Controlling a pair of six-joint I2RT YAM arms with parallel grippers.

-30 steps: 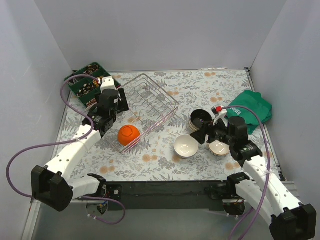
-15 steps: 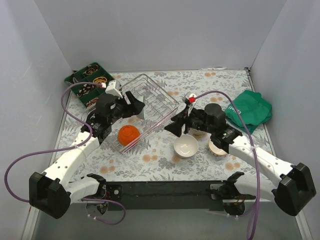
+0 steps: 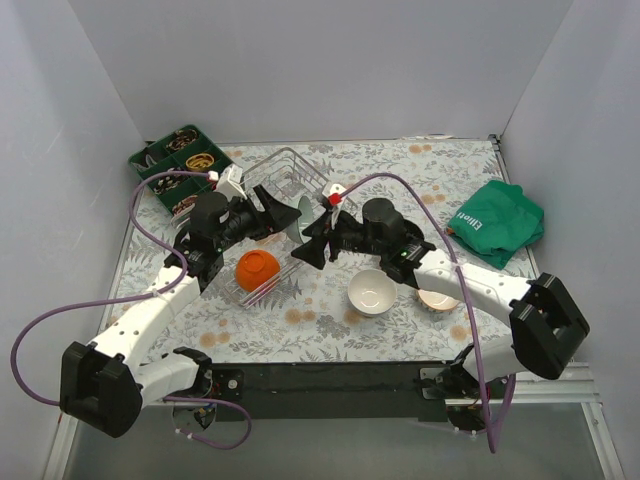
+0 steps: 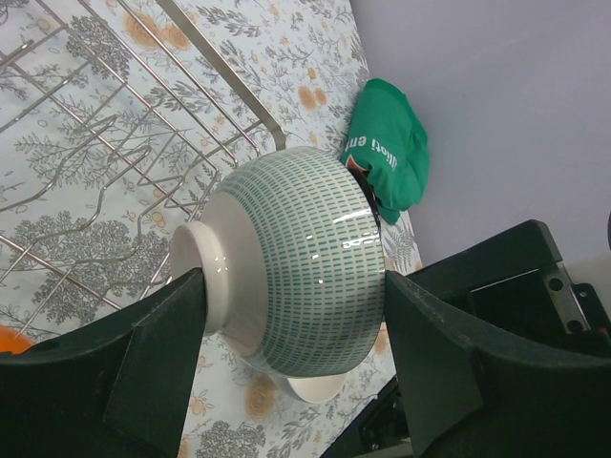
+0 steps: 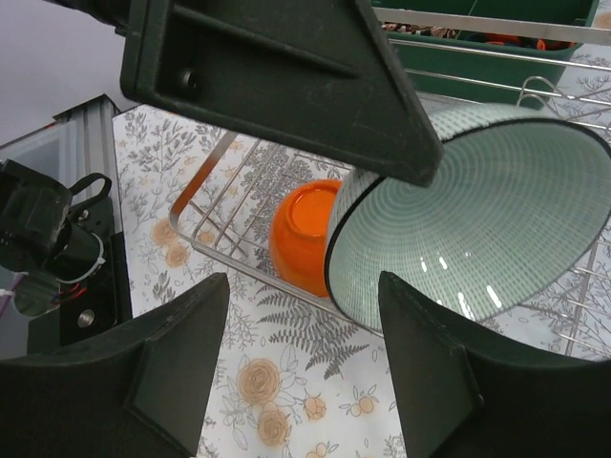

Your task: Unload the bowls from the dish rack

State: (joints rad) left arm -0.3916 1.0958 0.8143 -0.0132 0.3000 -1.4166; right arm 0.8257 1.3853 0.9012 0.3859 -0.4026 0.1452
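Dish rack (image 3: 292,168) on floral table (image 3: 400,175), grey walls (image 3: 320,60); left tool (image 4: 291,324) clamps bowl (image 4: 296,239), right tool (image 5: 301,353) apart.

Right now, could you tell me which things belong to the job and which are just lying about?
Job: dish rack, striped green bowl in the left claw, orange bowl in the rack, white bowl on the table.
Lying about: green cloth, green compartment tray.

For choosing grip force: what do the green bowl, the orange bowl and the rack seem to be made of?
Green bowl: probably glazed ceramic, glossy with sharp highlights and a white foot. Orange bowl: smooth, slightly shiny; plastic or ceramic, unclear. Rack: thin shiny silver wire, likely metal.
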